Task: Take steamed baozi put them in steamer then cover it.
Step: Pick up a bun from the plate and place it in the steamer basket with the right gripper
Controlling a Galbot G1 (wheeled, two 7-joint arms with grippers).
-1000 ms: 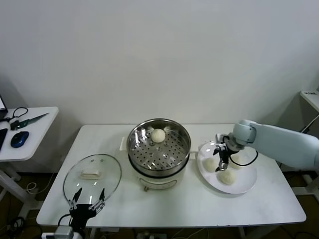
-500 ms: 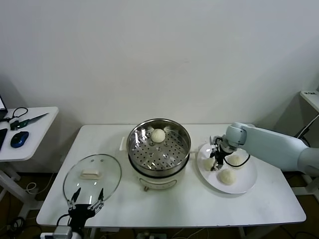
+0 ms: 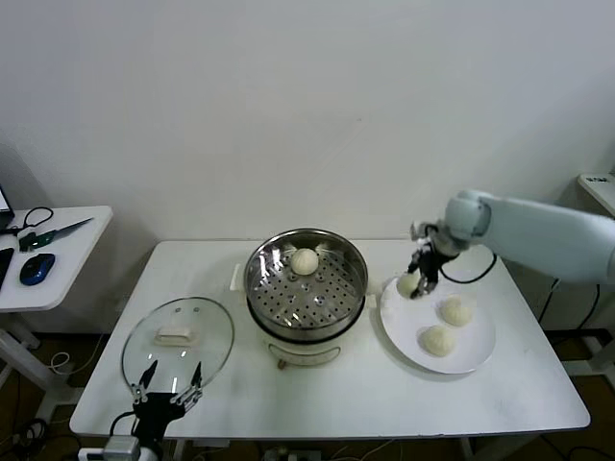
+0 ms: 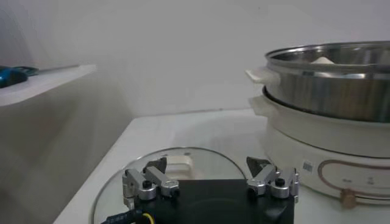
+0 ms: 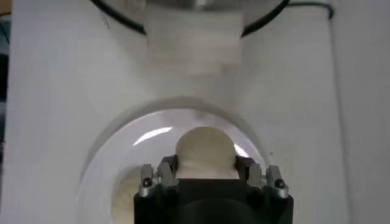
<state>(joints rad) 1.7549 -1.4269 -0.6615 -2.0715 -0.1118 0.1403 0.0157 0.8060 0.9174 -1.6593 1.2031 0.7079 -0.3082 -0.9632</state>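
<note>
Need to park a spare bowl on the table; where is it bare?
Bare: the table front strip between glass lid and white plate, before the steamer, and the far right end. Crowded: the plate's left rim, where the right gripper holds a baozi.

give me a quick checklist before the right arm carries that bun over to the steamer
1. Right gripper shut on a round cream-white dough bun, lifted over the flat white plate: ok.
2. Round shiny steel steamer basket uncovered: ok.
3. Room in the basket, with one bun at the back: ok.
4. Round clear glass lid lying on the white table, clear of the route: ok.
5. Left gripper open near the lid, away from the route: ok.
6. Firmness of grip: cannot tell.
</note>
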